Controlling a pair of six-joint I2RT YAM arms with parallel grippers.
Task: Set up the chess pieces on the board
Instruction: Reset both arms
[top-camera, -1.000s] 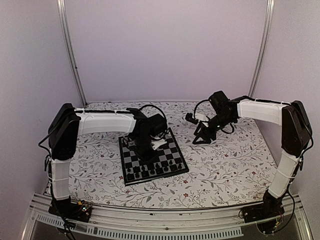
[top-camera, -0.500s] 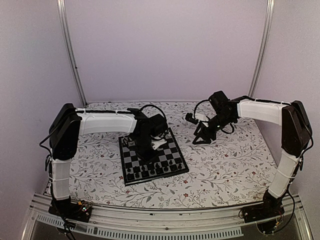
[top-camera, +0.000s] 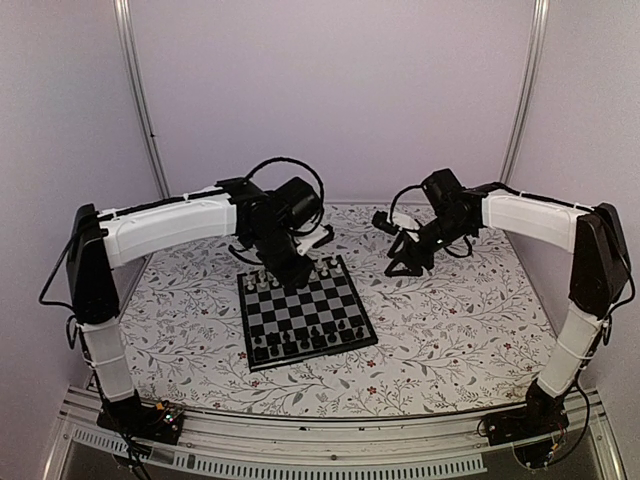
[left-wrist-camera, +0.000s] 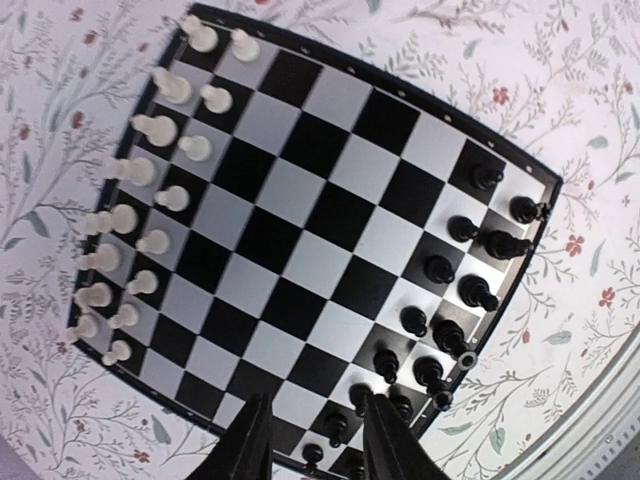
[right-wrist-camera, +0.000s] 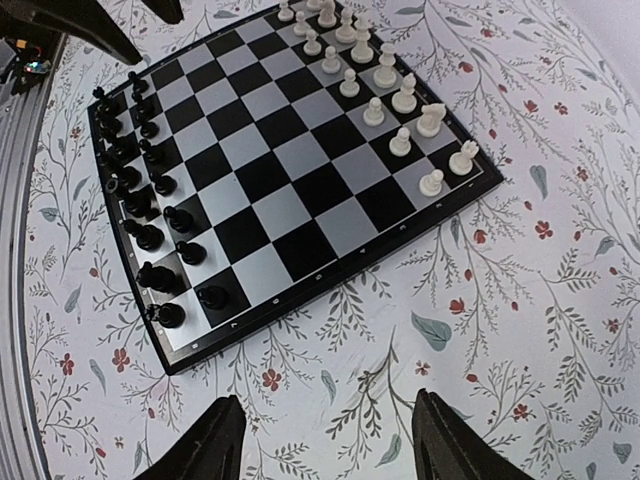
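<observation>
Overhead, the tabletop (top-camera: 450, 330) is a white cloth printed with grey leaves and small red flowers, closed in by plain lilac walls (top-camera: 330, 100), with a slim metal post at 11 o'clock (top-camera: 140, 100) and another at 1 o'clock (top-camera: 525, 90), and a slotted aluminium rail (top-camera: 330, 440) running along the 6 o'clock edge. On this surface the board (top-camera: 303, 308) lies flat, a little toward 8 o'clock from the middle and turned slightly askew; it is small, checkered black and silver-grey, with a thick black border. Of the chess pieces, the white pieces (top-camera: 290, 278) stand in two ranks along its 12 o'clock edge, while the black pieces (top-camera: 310, 340) fill two ranks along its 6 o'clock edge. Above the board hangs the left gripper (top-camera: 295, 268), its jaws parted and empty. The right gripper (top-camera: 400, 265) hovers over bare cloth at 2 o'clock from the board, fingers (right-wrist-camera: 205, 440) spread wide, holding nothing.
</observation>
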